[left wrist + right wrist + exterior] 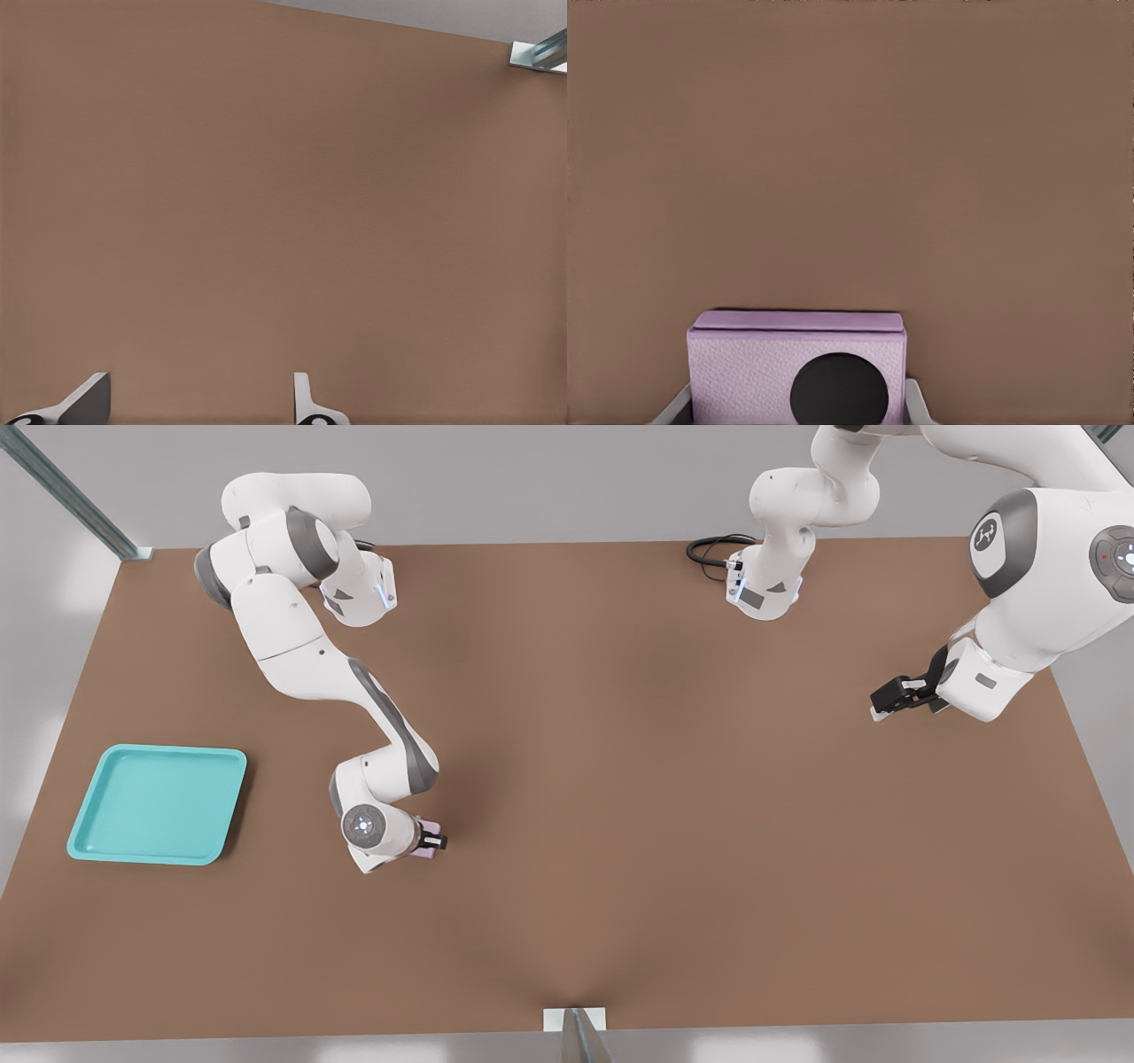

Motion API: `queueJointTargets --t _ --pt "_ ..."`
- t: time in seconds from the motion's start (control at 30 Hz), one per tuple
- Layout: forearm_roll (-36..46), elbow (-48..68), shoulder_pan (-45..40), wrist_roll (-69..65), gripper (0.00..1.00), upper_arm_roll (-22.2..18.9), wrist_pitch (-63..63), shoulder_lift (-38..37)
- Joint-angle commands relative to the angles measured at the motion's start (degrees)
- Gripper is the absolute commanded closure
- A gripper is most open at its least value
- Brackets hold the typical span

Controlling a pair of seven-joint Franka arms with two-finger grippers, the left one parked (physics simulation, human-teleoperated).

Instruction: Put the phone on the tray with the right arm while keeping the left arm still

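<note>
Your gripper (431, 841) is pinching the pink phone (797, 372) between widely spread fingers, well apart from the turquoise tray (158, 804); a jerky swing risks it slipping out.

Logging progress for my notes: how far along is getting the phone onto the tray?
Done: the gripper has the phone between its fingers, as the right wrist view shows. In hand: the phone sits over bare table, to the front view's right of the tray. Left: carry it across to the tray, which holds nothing yet, and release.
</note>
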Motion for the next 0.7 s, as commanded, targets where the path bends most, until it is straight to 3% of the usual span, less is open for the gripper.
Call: queueJointTargets --t 0.0,0.27,0.47,0.67 --pt "-0.1 0.0 0.0 -0.6 0.23 0.0 -0.2 -0.2" --pt "-2.0 -0.5 -6.3 -7.0 0.25 -0.3 -6.3 -10.0" --pt "-3.0 -9.1 -25.0 -33.3 0.25 -0.1 -8.7 -19.5" --pt "-4.5 -12.6 -38.5 -46.3 0.25 1.7 -7.2 -19.2"
